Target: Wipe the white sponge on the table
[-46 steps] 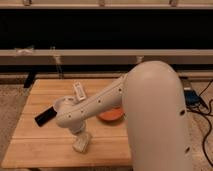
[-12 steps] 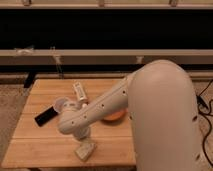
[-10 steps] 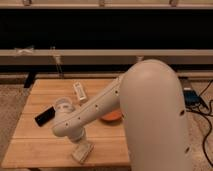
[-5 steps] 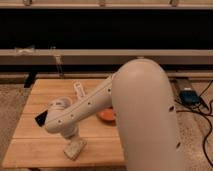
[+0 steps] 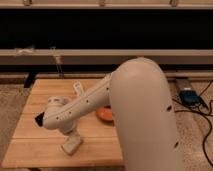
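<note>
One stroke is under way: since half a second ago my jaws point(image 5: 73, 141) slide the white sponge point(image 5: 71, 145) toward eleven o'clock on the table point(image 5: 35, 120) (grip hidden, I cannot tell).

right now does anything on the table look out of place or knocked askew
Nothing stands out. The white sponge lies flat near the front edge of the table, turned at an angle to the planks, as fits wiping. The tool is down at the sponge. An orange object sits partly behind the arm.
</note>
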`<action>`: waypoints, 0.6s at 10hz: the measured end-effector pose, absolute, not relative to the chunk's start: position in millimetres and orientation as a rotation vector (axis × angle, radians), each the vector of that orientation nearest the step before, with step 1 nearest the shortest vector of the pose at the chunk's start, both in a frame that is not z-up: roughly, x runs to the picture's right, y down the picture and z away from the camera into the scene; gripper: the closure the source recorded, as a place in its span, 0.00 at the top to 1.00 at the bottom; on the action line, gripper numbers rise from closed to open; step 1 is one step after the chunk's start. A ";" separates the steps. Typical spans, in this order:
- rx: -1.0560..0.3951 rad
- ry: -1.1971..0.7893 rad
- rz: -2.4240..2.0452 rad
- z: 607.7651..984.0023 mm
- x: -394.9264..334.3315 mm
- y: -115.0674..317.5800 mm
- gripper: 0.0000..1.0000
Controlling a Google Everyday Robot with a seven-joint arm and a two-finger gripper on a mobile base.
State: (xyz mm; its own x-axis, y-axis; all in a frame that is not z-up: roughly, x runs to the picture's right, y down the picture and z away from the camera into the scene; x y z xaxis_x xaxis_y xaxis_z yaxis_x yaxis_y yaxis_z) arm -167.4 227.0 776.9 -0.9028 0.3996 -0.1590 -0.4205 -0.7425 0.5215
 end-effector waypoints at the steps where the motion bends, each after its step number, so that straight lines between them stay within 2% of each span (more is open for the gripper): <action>1: -0.041 0.781 2.600 779.8 -163.2 221.0 0.00; 3: -0.015 0.769 2.652 783.9 -152.2 207.0 0.07; 5: 0.009 0.749 2.697 783.4 -141.8 194.7 0.30; 6: 0.011 0.744 2.708 782.7 -139.8 192.2 0.38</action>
State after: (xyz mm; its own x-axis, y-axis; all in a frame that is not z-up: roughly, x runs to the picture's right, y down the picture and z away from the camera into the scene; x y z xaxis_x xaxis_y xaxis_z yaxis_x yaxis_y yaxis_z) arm -139.8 192.2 782.7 -0.9448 0.3178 -0.0794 -0.3137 -0.8083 0.4982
